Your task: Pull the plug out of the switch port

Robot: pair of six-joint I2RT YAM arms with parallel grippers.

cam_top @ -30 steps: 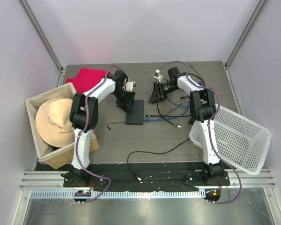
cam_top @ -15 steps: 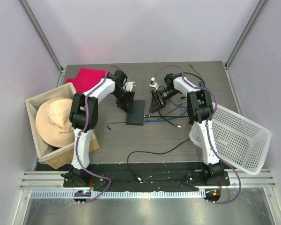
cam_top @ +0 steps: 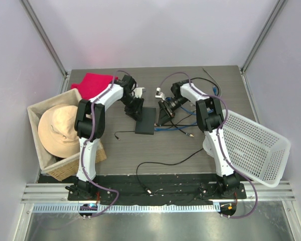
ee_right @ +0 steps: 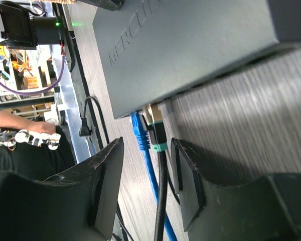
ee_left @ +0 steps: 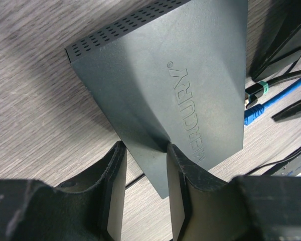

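Item: the switch (cam_top: pixel 145 120), matte black, lying flat mid-table (cam_top: pixel 190 145).

Left gripper (ee_left: pixel 145 146): jaws astride the switch's near corner. We cannot tell whether they clamp it.

Right gripper (ee_right: pixel 146 145): we record the jaws parted, one finger on either side of the black plug (ee_right: pixel 155 123), which is teal-banded and seated in its port. Neither finger is visibly touching it.

A blue cable (ee_right: pixel 140 133) is plugged in just beside it.

A soft tan hat (cam_top: pixel 60 129) sits in a beige woven box (cam_top: pixel 52 99) on the left of the dark wooden counter (cam_top: pixel 125 148), with a red cloth (cam_top: pixel 95 82) just behind it. A white plastic basket with holes (cam_top: pixel 256 145) sits tilted on the right, and a thin black wire (cam_top: pixel 160 162) curls near the front.
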